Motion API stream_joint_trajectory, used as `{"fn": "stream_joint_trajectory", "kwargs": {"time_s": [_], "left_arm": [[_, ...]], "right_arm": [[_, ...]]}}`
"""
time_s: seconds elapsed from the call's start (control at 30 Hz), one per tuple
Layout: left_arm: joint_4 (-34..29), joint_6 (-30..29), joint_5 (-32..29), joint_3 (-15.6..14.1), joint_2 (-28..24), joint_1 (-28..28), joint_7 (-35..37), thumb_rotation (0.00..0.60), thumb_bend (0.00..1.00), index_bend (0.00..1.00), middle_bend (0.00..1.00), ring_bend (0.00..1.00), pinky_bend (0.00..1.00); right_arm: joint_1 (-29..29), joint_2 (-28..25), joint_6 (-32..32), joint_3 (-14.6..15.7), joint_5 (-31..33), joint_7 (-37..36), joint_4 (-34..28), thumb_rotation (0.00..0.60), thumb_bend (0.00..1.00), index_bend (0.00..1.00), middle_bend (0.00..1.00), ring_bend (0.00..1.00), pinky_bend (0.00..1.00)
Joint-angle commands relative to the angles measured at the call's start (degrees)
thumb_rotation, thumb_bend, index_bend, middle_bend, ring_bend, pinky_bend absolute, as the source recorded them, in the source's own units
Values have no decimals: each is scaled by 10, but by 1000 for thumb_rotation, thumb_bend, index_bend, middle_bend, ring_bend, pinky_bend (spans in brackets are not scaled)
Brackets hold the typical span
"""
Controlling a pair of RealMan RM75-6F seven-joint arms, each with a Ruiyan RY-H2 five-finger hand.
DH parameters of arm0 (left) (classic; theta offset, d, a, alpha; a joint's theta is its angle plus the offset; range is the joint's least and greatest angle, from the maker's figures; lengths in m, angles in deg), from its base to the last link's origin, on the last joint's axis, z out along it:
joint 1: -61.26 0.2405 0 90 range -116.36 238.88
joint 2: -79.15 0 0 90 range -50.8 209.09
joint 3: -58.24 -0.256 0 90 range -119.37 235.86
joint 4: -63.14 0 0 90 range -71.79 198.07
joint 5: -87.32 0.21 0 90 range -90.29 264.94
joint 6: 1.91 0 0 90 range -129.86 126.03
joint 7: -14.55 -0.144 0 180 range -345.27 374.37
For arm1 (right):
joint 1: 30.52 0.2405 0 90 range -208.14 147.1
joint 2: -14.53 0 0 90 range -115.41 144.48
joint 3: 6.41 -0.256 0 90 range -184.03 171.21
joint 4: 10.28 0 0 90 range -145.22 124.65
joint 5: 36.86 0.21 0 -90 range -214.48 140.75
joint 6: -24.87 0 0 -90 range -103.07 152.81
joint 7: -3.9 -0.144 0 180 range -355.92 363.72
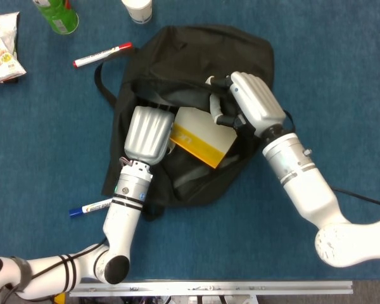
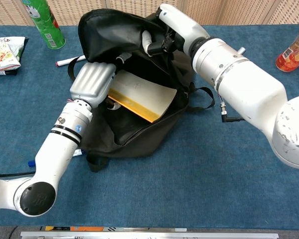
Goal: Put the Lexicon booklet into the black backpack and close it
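The black backpack [image 1: 196, 57] [image 2: 109, 35] lies open in the middle of the blue table. The white booklet with a yellow band [image 1: 202, 136] [image 2: 142, 94] sits tilted in its opening, partly inside. My left hand [image 1: 149, 133] [image 2: 93, 82] is open at the booklet's left end, fingers hidden inside the bag. My right hand [image 1: 253, 101] [image 2: 177, 22] grips the upper right rim of the opening and holds it up.
A red-capped marker [image 1: 102, 54] [image 2: 70, 60] lies left of the bag, a blue-capped marker [image 1: 88, 207] by my left forearm. A green can [image 1: 57, 14] [image 2: 44, 22], a snack bag [image 1: 0, 47] [image 2: 5, 48], a white cup [image 1: 138, 9] and a red bottle [image 2: 293, 50] stand further out.
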Motion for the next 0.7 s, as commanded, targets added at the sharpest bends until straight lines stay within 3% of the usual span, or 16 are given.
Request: {"fn": "stream_joint_trajectory", "kwargs": {"time_s": [0.03, 0.17, 0.37, 0.7], "left_arm": [[-42, -2, -8, -7, -31, 9, -26, 600, 32, 0, 0, 55, 260], [-80, -7, -2, -25, -59, 12, -61, 600, 32, 0, 0, 34, 250], [-134, -5, -30, -44, -89, 11, -171, 600, 31, 0, 0, 0, 163], [-207, -21, -42, -46, -173, 36, -127, 600, 31, 0, 0, 0, 158]], "right_arm": [[-1, -1, -2, -1, 0, -3, 2, 600, 687, 659, 599, 579, 835], [-2, -2, -8, 0, 0, -8, 8, 600, 686, 659, 600, 579, 835], [-3, -5, -10, -1, -1, -12, 9, 600, 681, 659, 599, 579, 835], [-11, -18, -15, 7, -9, -17, 2, 600, 680, 659, 600, 579, 835]]}}
